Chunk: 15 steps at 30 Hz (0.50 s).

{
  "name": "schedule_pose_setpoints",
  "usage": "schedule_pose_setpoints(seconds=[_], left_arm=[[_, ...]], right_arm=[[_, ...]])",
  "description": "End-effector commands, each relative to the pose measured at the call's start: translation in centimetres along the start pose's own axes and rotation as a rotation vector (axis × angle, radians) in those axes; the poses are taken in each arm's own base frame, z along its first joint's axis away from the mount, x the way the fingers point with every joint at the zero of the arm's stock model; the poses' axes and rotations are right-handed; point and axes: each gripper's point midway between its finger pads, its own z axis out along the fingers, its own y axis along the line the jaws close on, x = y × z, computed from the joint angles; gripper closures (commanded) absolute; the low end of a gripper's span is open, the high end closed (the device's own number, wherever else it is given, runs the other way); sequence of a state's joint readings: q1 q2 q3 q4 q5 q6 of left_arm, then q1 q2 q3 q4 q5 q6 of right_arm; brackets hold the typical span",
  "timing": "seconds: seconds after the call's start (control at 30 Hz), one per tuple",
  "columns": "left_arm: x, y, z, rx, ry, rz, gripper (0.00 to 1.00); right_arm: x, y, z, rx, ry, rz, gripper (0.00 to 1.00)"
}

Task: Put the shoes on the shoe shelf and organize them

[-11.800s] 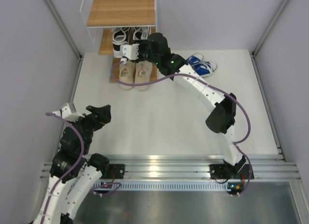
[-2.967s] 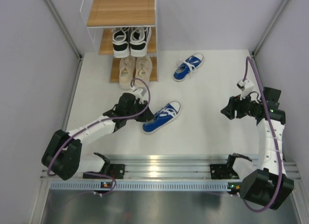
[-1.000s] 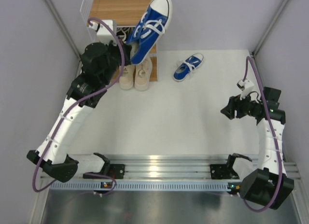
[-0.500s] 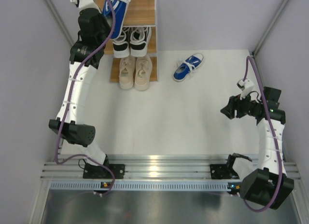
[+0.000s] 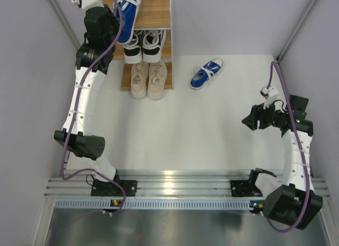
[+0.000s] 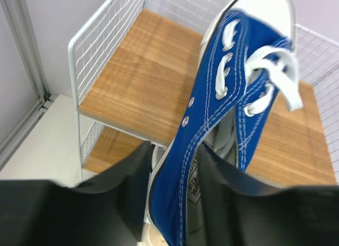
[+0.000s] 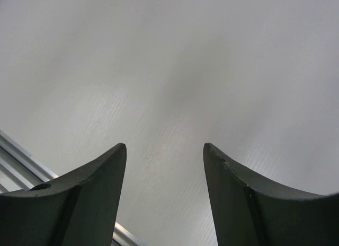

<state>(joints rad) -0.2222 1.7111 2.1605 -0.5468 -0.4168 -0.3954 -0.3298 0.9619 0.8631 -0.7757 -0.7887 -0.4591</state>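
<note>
One blue shoe (image 5: 126, 12) lies on the left side of the shoe shelf's (image 5: 154, 14) top board, toe pointing to the back. My left gripper (image 5: 117, 20) reaches over it; in the left wrist view the blue shoe's (image 6: 233, 97) side wall stands between the parted fingers of the left gripper (image 6: 174, 150), one finger inside the shoe, a small gap showing. The second blue shoe (image 5: 206, 73) lies on the table right of the shelf. The black-and-white pair (image 5: 143, 44) fills the middle tier, the beige pair (image 5: 149, 79) the lowest. My right gripper (image 5: 249, 120) hangs open, holding nothing.
The white wire frame (image 6: 103, 42) rims the top board (image 6: 143, 81) on the left and at the back. Grey walls close in the table on both sides. In the right wrist view, the right gripper (image 7: 164, 148) hovers over bare white table near the metal rail (image 7: 21, 156).
The left arm carried the blue shoe from above the shelf's front up and back onto the top board's left side. Its jaws have parted from the shoe's wall. The right arm is still.
</note>
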Motion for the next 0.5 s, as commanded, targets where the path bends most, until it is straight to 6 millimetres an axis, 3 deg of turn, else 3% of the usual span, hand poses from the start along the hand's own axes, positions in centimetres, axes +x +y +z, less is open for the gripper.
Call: schedule_pose_setpoints(seconds=[0.0,0.27,0.47], left_arm=[[-3.6,-0.8,-1.1,0.033,-0.092,-0.094,0.52],[-4.6,-1.6,-1.9,0.068,-0.103,-0.159,0.34],[-6.9,-1.7,-3.1,0.086,-0.147,-0.183,0.21]], right_arm=[[-1.3,-0.5,0.0,0.001,-0.050,-0.028,0.39],[-1.4,-0.6,0.1,0.000,-0.050,-0.028,0.39],[-1.7,-0.5,0.0,-0.004,-0.052,-0.032,0.40]])
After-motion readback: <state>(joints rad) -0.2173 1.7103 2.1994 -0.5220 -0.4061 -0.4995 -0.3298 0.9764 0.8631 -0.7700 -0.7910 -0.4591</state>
